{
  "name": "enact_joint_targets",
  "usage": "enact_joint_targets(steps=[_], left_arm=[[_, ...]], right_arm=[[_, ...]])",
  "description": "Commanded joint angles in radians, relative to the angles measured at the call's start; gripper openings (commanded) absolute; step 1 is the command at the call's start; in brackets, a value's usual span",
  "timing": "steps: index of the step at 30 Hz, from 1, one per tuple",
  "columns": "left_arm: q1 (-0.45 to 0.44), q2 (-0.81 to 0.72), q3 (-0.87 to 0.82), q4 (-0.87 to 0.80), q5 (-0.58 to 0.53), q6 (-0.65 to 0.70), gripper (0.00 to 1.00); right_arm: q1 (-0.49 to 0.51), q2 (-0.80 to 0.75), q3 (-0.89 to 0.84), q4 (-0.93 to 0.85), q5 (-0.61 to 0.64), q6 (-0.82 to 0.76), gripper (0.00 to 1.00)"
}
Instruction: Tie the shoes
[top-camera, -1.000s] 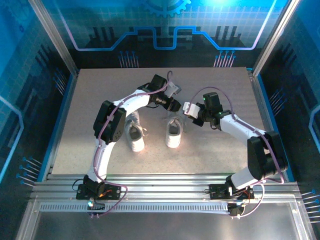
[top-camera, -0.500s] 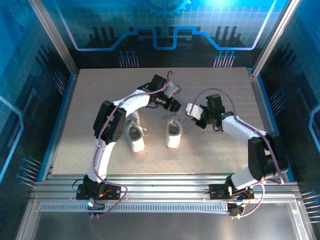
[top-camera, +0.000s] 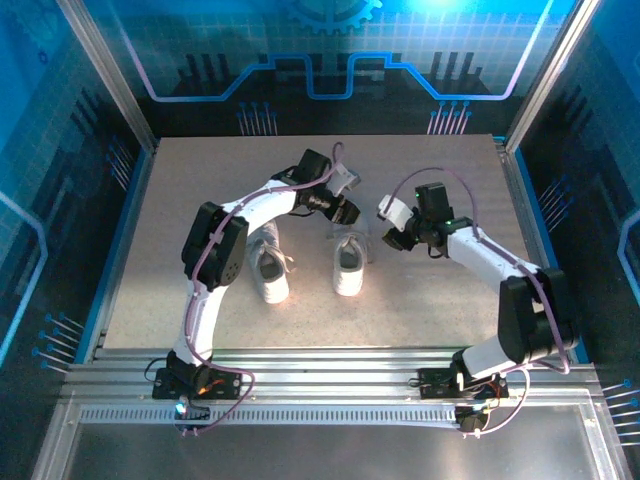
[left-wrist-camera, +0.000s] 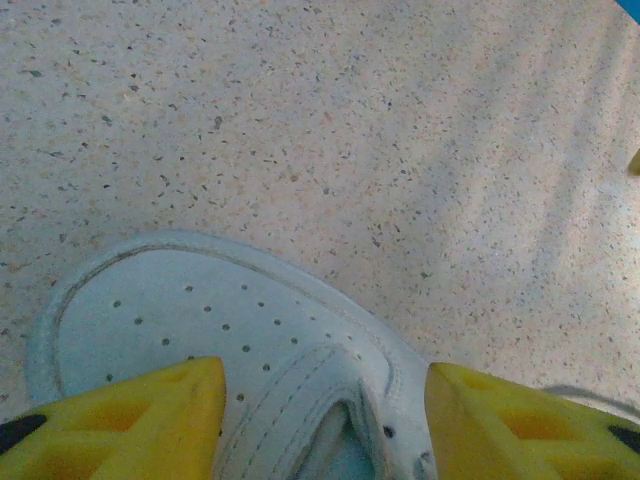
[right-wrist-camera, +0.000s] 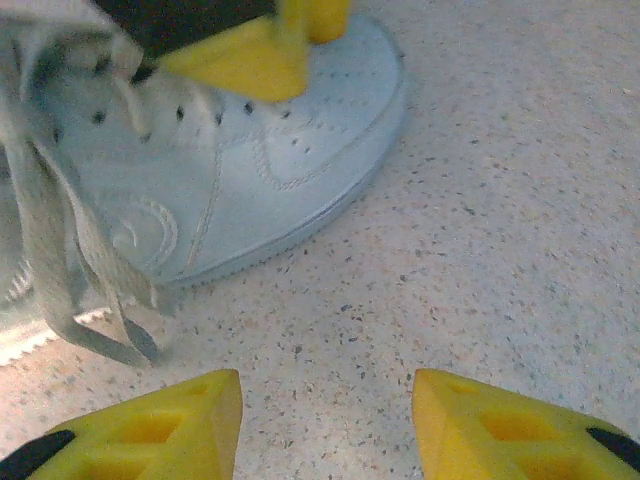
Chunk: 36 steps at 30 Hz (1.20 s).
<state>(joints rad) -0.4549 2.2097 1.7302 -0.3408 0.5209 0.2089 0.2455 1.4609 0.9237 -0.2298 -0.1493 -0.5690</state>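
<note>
Two white sneakers (top-camera: 268, 272) sit side by side near the middle of the tabletop (top-camera: 180, 200), a lace (right-wrist-camera: 55, 240) hanging loose, as the left gripper (left-wrist-camera: 320, 410) hangs half-open astride the right-hand shoe (left-wrist-camera: 250, 330) and the right gripper (right-wrist-camera: 325, 420) gapes empty beside it.

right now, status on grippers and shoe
Left gripper open, over shoe toe. Right gripper open, empty, beside it. Laces loose, untied.
</note>
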Motion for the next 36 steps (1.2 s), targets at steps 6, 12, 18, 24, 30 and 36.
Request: enact_joint_targets(steps=[6, 12, 18, 24, 30, 36], left_arm=[[0.062, -0.195, -0.126, 0.058, 0.088, 0.142, 0.57], [0.147, -0.351, -0.381, 0.159, 0.207, 0.417, 0.56], [0.170, -0.400, -0.473, 0.078, 0.193, 0.566, 0.57], [0.168, -0.406, -0.536, 0.125, 0.206, 0.598, 0.57], [0.167, -0.402, -0.570, 0.132, 0.213, 0.726, 0.60], [0.155, -0.370, -0.556, 0.104, 0.181, 0.823, 0.62]], right_arm=[[0.017, -0.152, -0.023, -0.072, -0.205, 0.315, 0.48], [0.057, -0.085, -0.054, -0.054, -0.312, 0.388, 0.35], [0.080, 0.010, -0.049, -0.011, -0.336, 0.422, 0.34], [0.091, 0.075, 0.019, 0.016, -0.297, 0.410, 0.39], [0.090, 0.122, 0.066, 0.002, -0.267, 0.387, 0.40], [0.092, 0.166, 0.112, -0.069, -0.256, 0.357, 0.38]])
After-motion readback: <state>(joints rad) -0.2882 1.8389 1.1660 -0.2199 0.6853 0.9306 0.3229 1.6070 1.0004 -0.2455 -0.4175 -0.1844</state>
